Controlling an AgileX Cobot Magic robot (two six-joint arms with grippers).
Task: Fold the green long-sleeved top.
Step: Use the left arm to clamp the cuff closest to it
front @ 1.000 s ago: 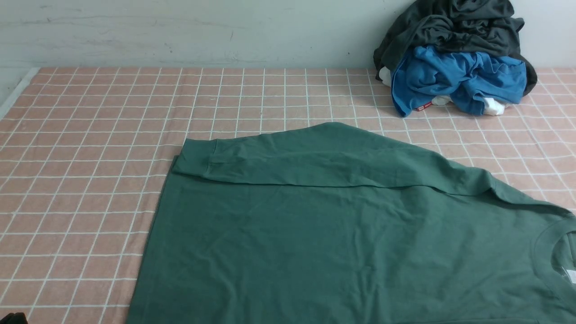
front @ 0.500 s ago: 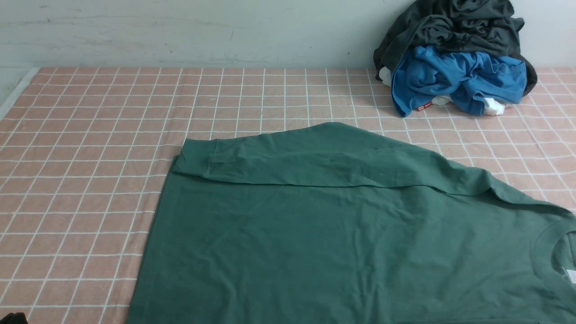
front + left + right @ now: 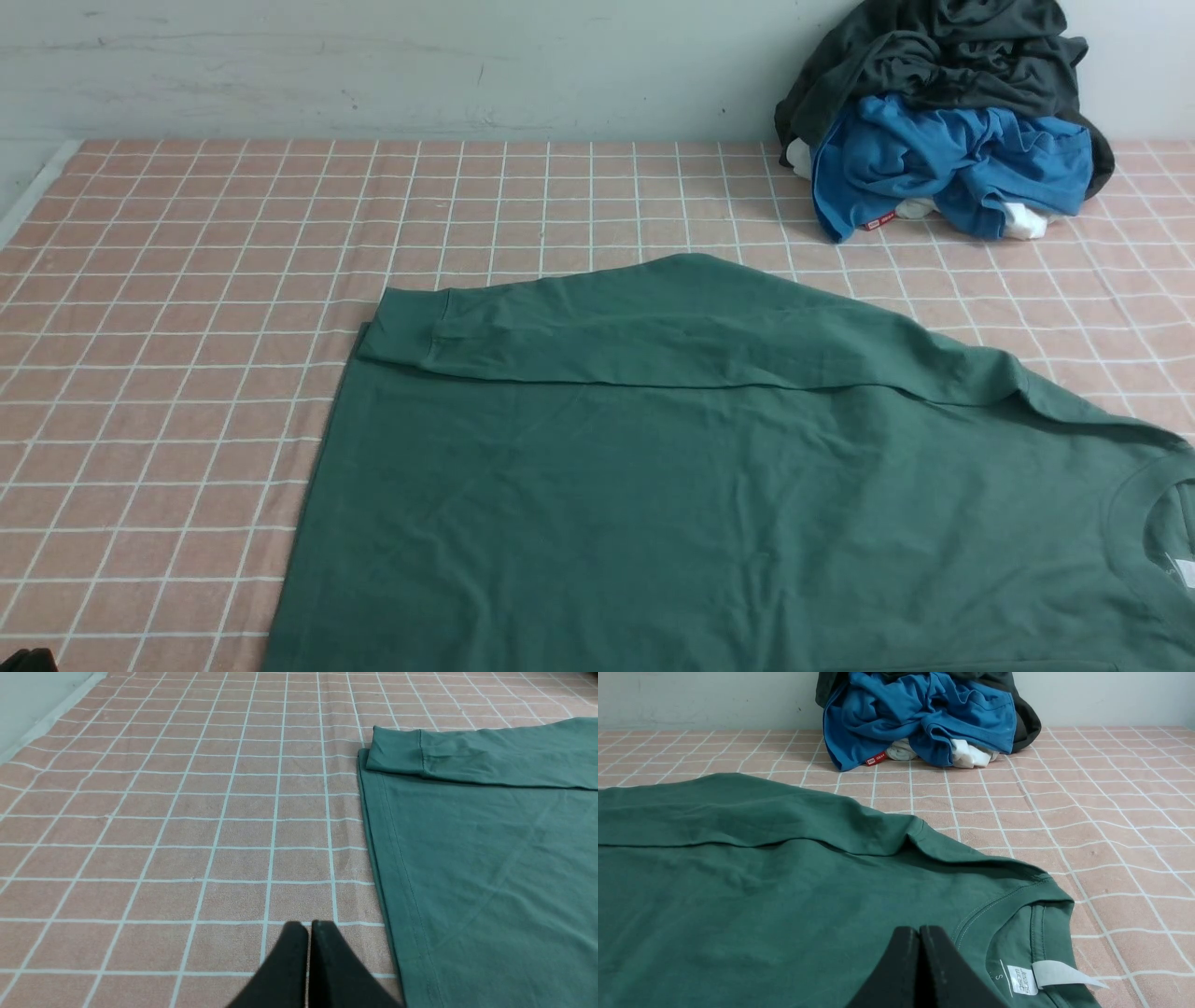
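Along the near edge, green long-sleeved top (image 3: 709,485) cut off

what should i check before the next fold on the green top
1. Green top flat on checked cloth: ok
2. Far sleeve folded across the body: ok
3. Left claw shut, empty, beside the hem: ok
4. Right claw shut, empty, above the neckline: ok
5. Clothes pile apart from the top: ok
6. Near sleeve: out of view, cannot tell
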